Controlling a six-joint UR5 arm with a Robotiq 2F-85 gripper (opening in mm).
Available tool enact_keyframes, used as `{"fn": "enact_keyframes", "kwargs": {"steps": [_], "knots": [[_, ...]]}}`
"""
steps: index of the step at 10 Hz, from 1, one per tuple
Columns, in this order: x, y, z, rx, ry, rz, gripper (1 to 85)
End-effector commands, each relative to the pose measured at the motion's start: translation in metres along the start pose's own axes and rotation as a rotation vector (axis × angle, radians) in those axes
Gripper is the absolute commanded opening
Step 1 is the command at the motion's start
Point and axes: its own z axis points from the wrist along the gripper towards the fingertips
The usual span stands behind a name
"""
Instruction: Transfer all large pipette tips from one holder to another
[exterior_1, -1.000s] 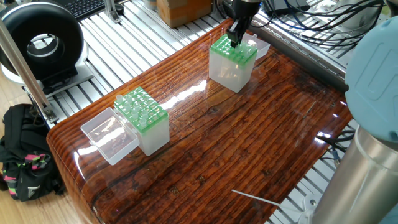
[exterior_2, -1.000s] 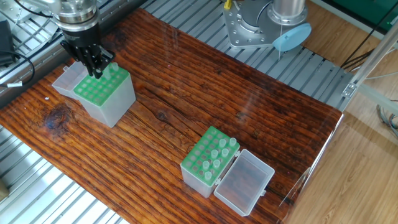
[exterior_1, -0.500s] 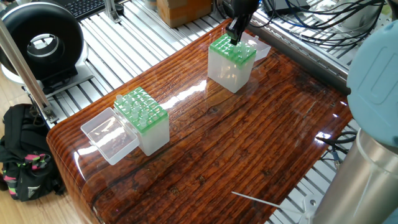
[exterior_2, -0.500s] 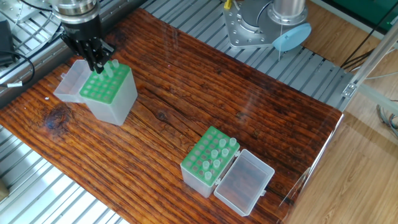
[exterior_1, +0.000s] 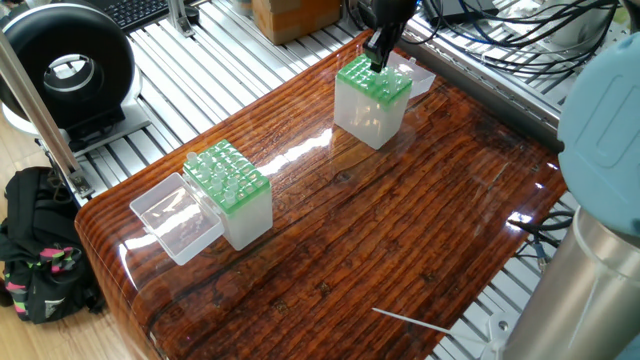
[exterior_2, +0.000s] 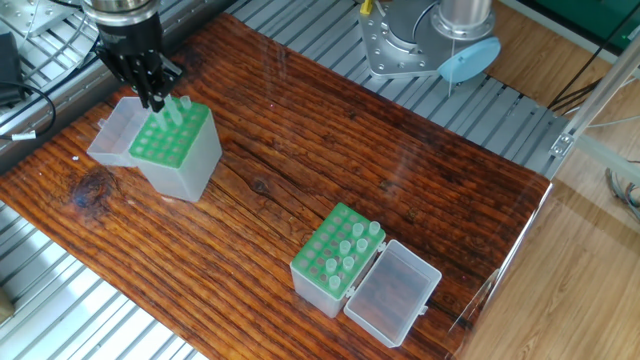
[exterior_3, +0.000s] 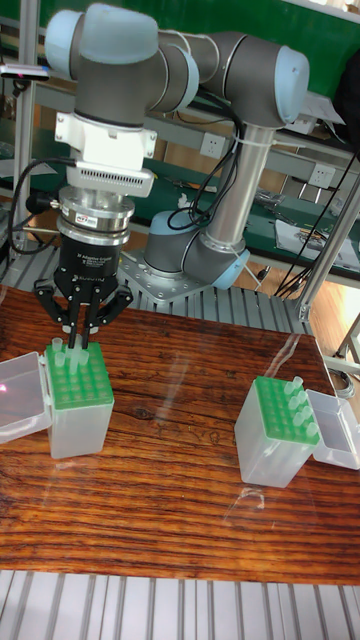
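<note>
My gripper (exterior_2: 154, 99) (exterior_3: 78, 338) (exterior_1: 378, 60) hovers just over the back corner of a clear holder with a green grid (exterior_2: 172, 150) (exterior_3: 78, 398) (exterior_1: 372, 100). Its fingers are drawn close together, and whether a tip sits between them is hidden. Several large pipette tips (exterior_2: 177, 106) (exterior_3: 58, 348) stand in that holder's back rows around the fingers. The other holder (exterior_2: 335, 260) (exterior_3: 277, 425) (exterior_1: 232, 188) stands apart from the gripper. It carries several large pipette tips (exterior_2: 352, 243) (exterior_3: 297, 395).
Each holder has a clear lid hinged open beside it (exterior_2: 112, 132) (exterior_2: 393, 292) (exterior_1: 176, 215). A thin cable-tie end sticks out from the arm. The arm's base (exterior_2: 430, 40) stands behind the table. A black ring light (exterior_1: 68, 68) sits off the table.
The gripper has risen a little above the holder's back corner, uncovering tips beside its fingers. The holder and its lid shifted slightly sideways.
</note>
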Motion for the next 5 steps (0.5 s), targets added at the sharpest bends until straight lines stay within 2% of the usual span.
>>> {"fn": "enact_keyframes", "kwargs": {"steps": [1, 2, 5], "knots": [[-0.0097, 0.0081, -0.0153, -0.013, -0.052, 0.006, 1.0], [-0.0106, 0.0105, -0.0189, -0.022, -0.068, 0.005, 1.0], [-0.0083, 0.012, -0.023, -0.018, -0.074, 0.002, 1.0]]}}
